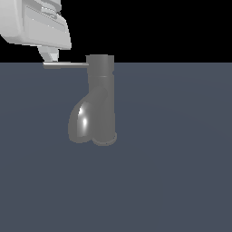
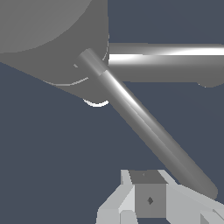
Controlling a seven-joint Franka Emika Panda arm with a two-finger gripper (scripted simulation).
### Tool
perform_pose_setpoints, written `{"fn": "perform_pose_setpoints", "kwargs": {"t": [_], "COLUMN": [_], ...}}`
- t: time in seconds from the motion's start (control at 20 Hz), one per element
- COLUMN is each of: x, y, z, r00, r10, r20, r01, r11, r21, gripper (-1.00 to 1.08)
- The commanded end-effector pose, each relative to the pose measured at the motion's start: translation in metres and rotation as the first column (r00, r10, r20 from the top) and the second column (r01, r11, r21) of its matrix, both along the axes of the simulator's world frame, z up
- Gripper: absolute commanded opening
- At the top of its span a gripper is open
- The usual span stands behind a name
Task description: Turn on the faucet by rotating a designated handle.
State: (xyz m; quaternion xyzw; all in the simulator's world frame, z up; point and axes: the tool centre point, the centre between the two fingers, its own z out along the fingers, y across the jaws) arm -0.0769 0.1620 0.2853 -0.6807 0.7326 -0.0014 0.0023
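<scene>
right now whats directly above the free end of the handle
The gripper hangs over the outer tip of the handle, on the exterior view's left of the faucet. Whether its fingers actually touch the rod is hidden by the gripper body.

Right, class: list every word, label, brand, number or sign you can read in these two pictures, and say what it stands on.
None: no text can be read in either view.
The faucet, its handle and the gripper show plain surfaces; a small dark diamond mark on the gripper is no letter or number.
</scene>
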Motion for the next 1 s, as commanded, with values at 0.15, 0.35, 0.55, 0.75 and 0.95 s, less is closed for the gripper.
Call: {"fn": "perform_pose_setpoints", "kwargs": {"t": [0.15,0.35,0.55,0.75,0.95], "x": [-0.013,-0.022,-0.031,-0.041,-0.05], "y": [-0.015,-0.024,-0.032,-0.04,-0.049], "z": [0.0,0.0,0.0,0.0,0.0], "r00": [1.0,1.0,1.0,1.0,1.0], "r10": [-0.006,-0.006,-0.005,-0.005,-0.005], "r20": [-0.003,-0.003,-0.003,-0.004,-0.004], "r01": [0.006,0.006,0.005,0.005,0.005], "r11": [1.0,1.0,1.0,1.0,1.0], "r21": [-0.002,-0.002,-0.002,-0.001,-0.001], "gripper": [-1.0,-1.0,-1.0,-1.0,-1.0]}}
